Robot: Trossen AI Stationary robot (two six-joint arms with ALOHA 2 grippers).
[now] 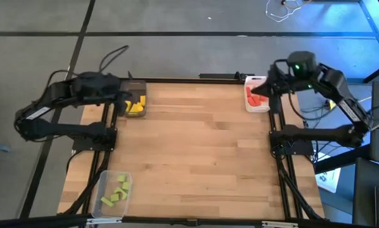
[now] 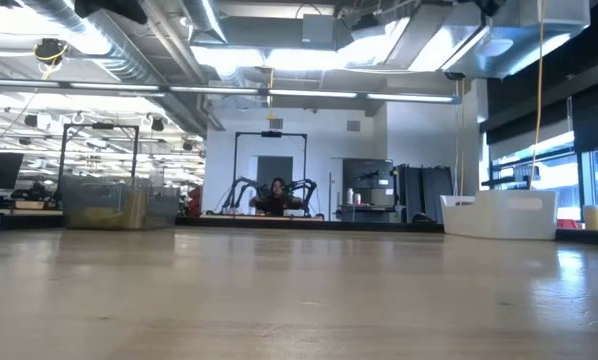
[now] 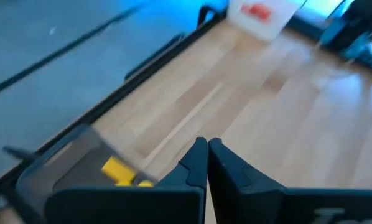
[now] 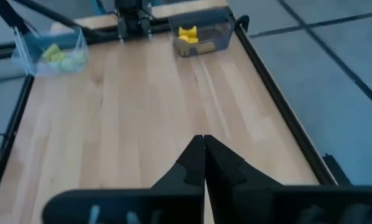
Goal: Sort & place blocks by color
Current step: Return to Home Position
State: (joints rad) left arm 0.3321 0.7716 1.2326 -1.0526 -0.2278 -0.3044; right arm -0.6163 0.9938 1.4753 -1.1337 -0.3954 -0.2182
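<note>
Wood table (image 1: 202, 158) | blocks (image 1: 137, 107) in trays (image 1: 104, 177) | left gripper (image 3: 207, 146), right gripper (image 4: 203, 140) closed tight, holding nothing | risk: left one bumps dark tray (image 4: 217, 34), upper left

Yellow blocks (image 1: 136, 107) in dark tray (image 1: 141, 88), red blocks (image 1: 255, 95) in white tray (image 1: 258, 109), green blocks (image 1: 115, 192) in clear tray (image 1: 104, 182).

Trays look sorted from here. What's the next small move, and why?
Probably just let both arms settle at home, no further pick: yellow blocks sit in the dark grey tray, red blocks in the white tray, green blocks in the clear tray, and the left gripper and right gripper are shut, empty.
</note>
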